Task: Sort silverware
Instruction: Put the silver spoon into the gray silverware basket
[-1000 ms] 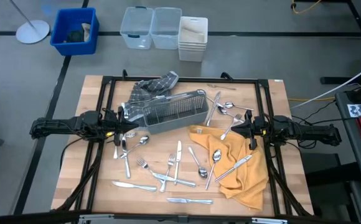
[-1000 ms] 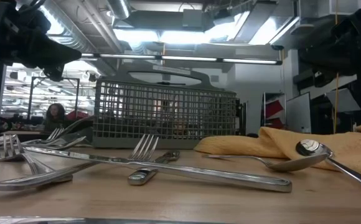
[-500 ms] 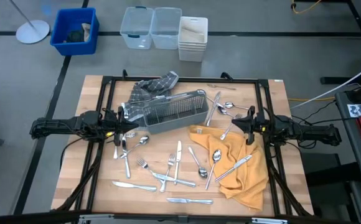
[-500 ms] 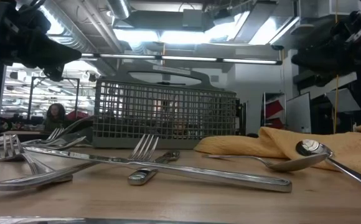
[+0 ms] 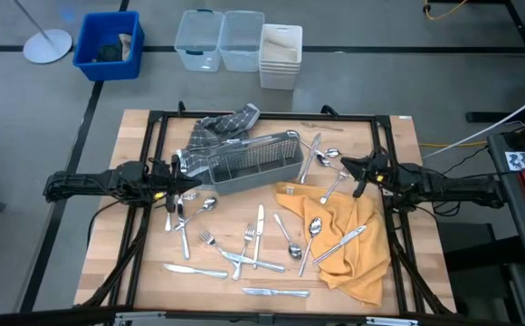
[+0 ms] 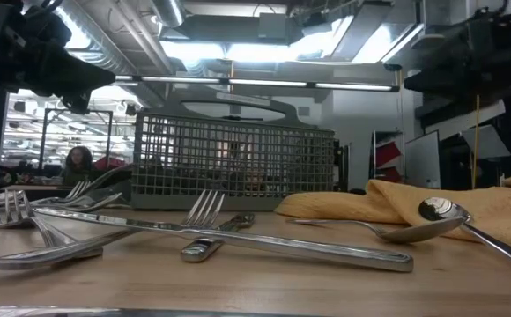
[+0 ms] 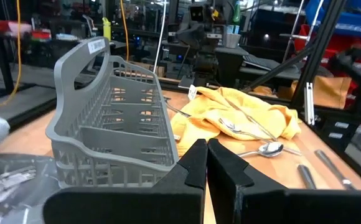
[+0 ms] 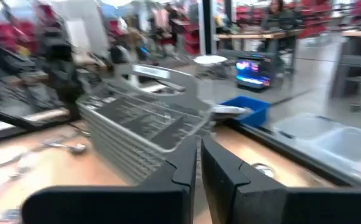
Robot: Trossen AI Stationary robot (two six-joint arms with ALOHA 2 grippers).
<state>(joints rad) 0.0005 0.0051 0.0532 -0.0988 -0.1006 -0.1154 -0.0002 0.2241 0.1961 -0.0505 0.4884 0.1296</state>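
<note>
L gripper (image 5: 174, 186) parked at the table's left side, just beside the caddy (image 5: 244, 164) end, fingers (image 7: 196, 163) pressed together, nothing between them. Looks like a wait pose; L wrist view looks straight along the caddy's compartments, all bare as far as I can see.

R gripper (image 5: 364, 174) hangs above the table on the right, over the loose pieces behind the yellow cloth (image 5: 344, 243). Jaws nearly closed w/ only a thin slit; R wrist view shows nothing in them. So not gripping anything. My read: it's travelling or lining up, not picking yet.

Silverware (image 5: 244, 249) is all outside the caddy:
- main scatter of forks/knives/spoons on bare wood in front of the caddy, some crossed over each other
- small bunch by the L gripper at the caddy's left end
- few spoons + a knife lying on the cloth
- a few more behind the cloth, near the R gripper

Caddy sits mid-table, angled, w/ a grey checked towel (image 5: 224, 124) behind it. Central spot makes sense, both arms can reach it.

Progress: basically zero, sorting not begun. Crossed pieces will likely need picking from the top one first. Ones on cloth may snag fabric in a pinch.
</note>
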